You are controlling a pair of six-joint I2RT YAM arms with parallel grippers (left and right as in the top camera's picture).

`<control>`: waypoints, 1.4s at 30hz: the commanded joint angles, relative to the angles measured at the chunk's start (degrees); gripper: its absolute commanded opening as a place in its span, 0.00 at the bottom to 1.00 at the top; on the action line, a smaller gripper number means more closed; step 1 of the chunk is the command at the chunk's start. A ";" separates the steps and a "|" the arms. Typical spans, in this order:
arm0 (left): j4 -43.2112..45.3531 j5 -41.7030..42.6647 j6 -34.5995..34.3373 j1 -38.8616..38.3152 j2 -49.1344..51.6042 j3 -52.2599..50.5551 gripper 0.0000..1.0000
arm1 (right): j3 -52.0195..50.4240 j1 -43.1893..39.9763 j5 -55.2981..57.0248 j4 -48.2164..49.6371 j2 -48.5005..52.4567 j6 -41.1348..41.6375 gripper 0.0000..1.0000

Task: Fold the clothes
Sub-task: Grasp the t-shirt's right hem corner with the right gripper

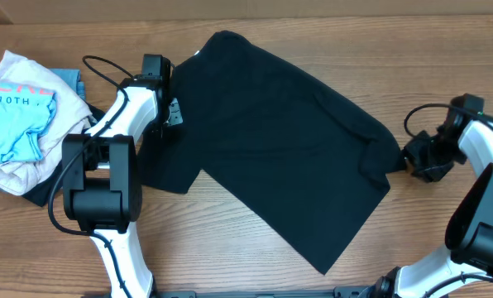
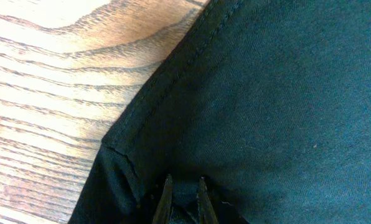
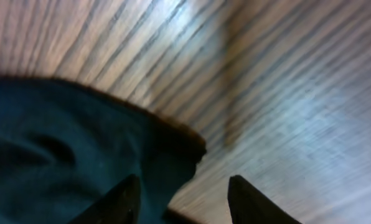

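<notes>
The shirt (image 1: 288,132) was spread on the counter (image 1: 230,248), one edge lying in the slightly open left claw (image 2: 183,186) and another just beside the right claw (image 3: 184,186), which was held apart, presumably so both sides could be lifted.

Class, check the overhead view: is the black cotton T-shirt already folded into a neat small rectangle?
No, the black cotton T-shirt lies spread open in a single layer, diagonally across the wooden table.
</notes>
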 commanded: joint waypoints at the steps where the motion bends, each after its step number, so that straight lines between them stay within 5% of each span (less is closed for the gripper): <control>1: -2.84 2.47 -0.94 0.26 5.57 -4.44 0.20 | -2.75 0.57 -0.70 3.69 -0.70 0.42 0.54; 9: -3.32 2.49 -0.96 0.26 5.57 -4.44 0.20 | -7.15 0.57 -0.72 10.69 -0.68 0.42 0.56; 13: -3.32 2.47 -0.96 0.26 5.57 -4.44 0.20 | -7.15 0.57 -0.70 11.28 -0.68 0.42 0.25; 18: -3.39 2.49 -0.96 0.26 5.57 -4.44 0.20 | -7.15 0.57 -0.57 12.33 -0.68 0.39 0.04; 30: -3.34 2.47 -0.74 0.26 5.57 -4.44 0.20 | -5.14 0.46 4.81 29.16 -0.68 1.38 0.04; 42: -3.26 2.49 0.11 0.26 5.57 -4.44 0.20 | -5.20 0.46 11.17 46.45 1.66 -7.74 0.04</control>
